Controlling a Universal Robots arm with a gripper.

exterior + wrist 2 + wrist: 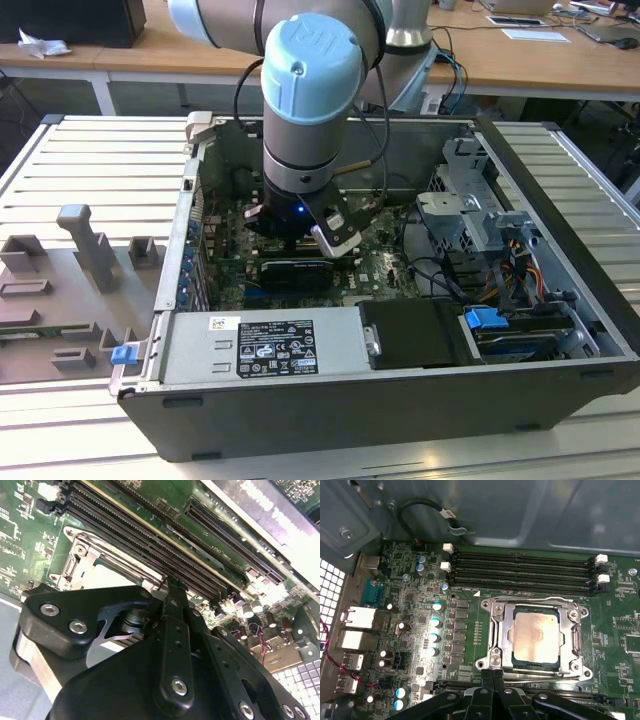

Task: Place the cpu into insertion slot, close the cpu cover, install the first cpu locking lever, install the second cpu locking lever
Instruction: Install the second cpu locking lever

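The cpu [536, 635], a pale silver-beige square, lies in the insertion slot [516, 664] on the green motherboard. The cpu cover [502, 636], a grey metal frame, lies flat around it. A thin wire lever [535, 598] runs along the socket's edge beside the memory slots. My gripper [492, 672] is shut, its black fingertips pressed together with nothing seen between them. It sits at the socket's edge beside a row of memory slots. In the second wrist view the gripper [172, 582] reaches just past the socket [82, 562]. In the exterior view the gripper [300, 243] hangs low inside the open computer case.
Long black memory slots [520, 567] run beside the socket, with upright capacitors [436, 622] nearby. The grey case wall [520, 510] rises behind. A white-labelled grey box [265, 345] and a drive cage [480, 220] crowd the case. A grey fixture tray [70, 285] lies at the exterior view's left.
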